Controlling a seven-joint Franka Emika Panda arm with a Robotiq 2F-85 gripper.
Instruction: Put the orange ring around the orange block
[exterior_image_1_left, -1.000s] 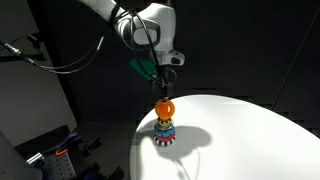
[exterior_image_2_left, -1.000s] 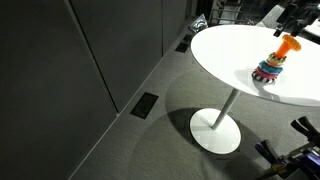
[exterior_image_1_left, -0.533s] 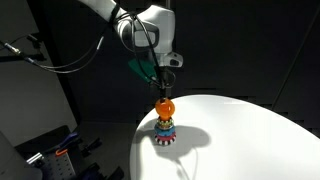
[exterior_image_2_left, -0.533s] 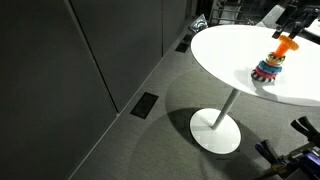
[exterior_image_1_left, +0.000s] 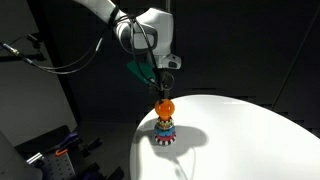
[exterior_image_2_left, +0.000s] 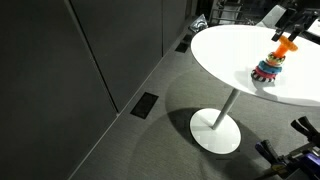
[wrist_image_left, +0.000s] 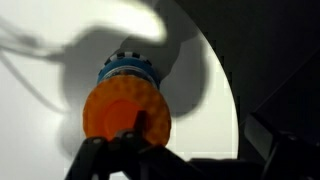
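The hand (exterior_image_1_left: 161, 95) is open, its jaws spread wide, and it hangs right over the orange ring (exterior_image_1_left: 164, 106). The ring sits at the very top of the ring toy (exterior_image_1_left: 163, 130) on the white surface (exterior_image_1_left: 245, 130). I think the hand is straight above so the ring can drop down the middle. The ring lies about flat, its hole pointing up and down, like the tall toy. The orange block shows inside it.
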